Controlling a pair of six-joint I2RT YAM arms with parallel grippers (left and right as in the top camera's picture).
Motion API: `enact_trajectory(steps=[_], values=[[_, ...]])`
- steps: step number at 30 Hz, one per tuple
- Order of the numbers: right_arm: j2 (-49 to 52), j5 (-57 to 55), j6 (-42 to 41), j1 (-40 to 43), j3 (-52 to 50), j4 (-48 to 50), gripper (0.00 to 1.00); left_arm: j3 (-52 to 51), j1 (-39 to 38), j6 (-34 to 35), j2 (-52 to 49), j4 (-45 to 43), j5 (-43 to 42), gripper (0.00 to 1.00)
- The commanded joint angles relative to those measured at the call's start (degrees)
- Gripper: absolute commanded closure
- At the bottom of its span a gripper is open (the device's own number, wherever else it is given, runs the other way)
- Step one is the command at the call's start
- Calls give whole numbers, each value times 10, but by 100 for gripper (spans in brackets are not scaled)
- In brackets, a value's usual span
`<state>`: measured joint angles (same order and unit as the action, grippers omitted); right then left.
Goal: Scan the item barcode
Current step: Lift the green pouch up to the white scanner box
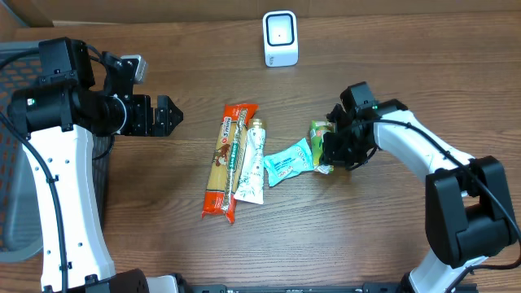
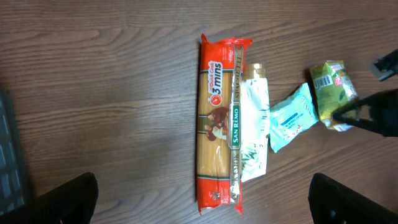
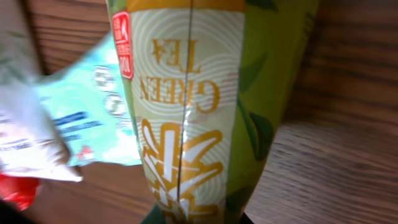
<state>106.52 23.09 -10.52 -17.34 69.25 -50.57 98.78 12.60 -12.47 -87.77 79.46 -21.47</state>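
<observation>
The green tea packet (image 1: 321,130) lies on the wooden counter (image 1: 391,244), right of centre, at the right-hand end of a loose row of goods. The right claw (image 1: 330,151) is down on its near end with the jaws pressed together, pinching the packet. In the right wrist view the packet's yellow-and-green front, printed "GREEN TEA", fills most of the picture and runs down to the bottom edge.

Just left of it lies a pale blue packet (image 1: 288,161), its corner touching the tea packet. Next come a white tube (image 1: 253,163) and a long red and orange pasta packet (image 1: 228,161), side by side and touching.

A small white scanner (image 1: 280,38) stands at the far edge of the counter, well apart from the row.

The left claw (image 1: 171,115) hangs above the counter, left of the pasta, with its jaws spread wide and nothing between them. A dark mesh basket (image 1: 15,195) sits at the far left edge.
</observation>
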Motion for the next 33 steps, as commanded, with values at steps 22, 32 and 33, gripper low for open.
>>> enact_trajectory(steps=[22,32,33], values=[[-43,668,167,1,242,-96,96,7,-3,-13,-1,0,-6,0],[-66,441,53,-3,260,-75,96,7,-3,-13,-1,0,-6,0],[-69,395,53,-4,274,-90,96,7,-3,-13,-1,0,-6,1]])
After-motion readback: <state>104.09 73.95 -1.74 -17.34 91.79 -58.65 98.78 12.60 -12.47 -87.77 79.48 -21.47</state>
